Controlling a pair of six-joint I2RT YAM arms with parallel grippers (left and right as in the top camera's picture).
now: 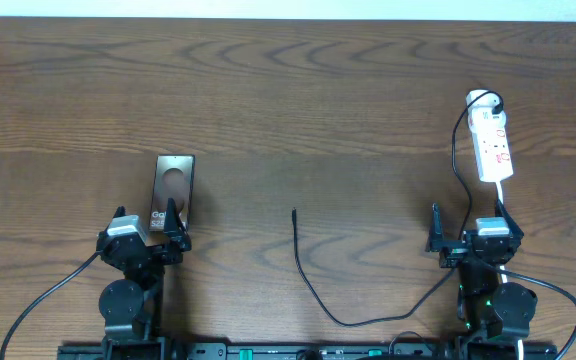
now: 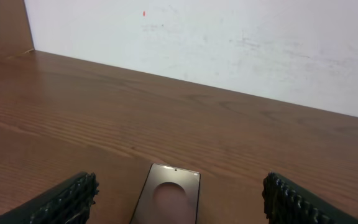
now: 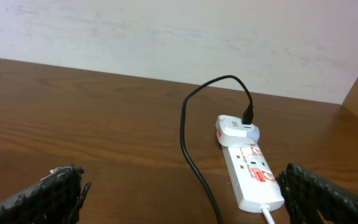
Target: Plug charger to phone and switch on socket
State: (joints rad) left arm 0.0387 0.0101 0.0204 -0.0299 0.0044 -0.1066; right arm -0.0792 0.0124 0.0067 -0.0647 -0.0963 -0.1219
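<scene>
**Both grippers wide, plug tip loose mid-worktop**

Brown wood-grain worktop (image 1: 288,90), white wall at the far edge.

L side: left gripper (image 1: 148,225) is spread wide w/ nothing in it. The phone (image 1: 173,187) lies flat just ahead of it, long axis running away from the arm twd the wall, near end abt between the fingertips.

Centre: the charger (image 1: 295,235) lies slack, touching neither the phone nor a gripper. Its plug tip (image 1: 294,213) points twd the wall, roughly parallel to the phone's long axis and well apart from it, off to the phone's R. From the tip the cable runs to the near edge, then curves R past the right arm.

R side: right gripper (image 1: 468,232) is also fully spread and empty. The socket (image 1: 494,148) sits just beyond it, long axis near-to-far, w/ a white adapter (image 1: 482,100) at its far end where the black cable goes in.

Judgement: the tip lies btwn the arms, slightly nearer the left. Switch state can't be told.
</scene>
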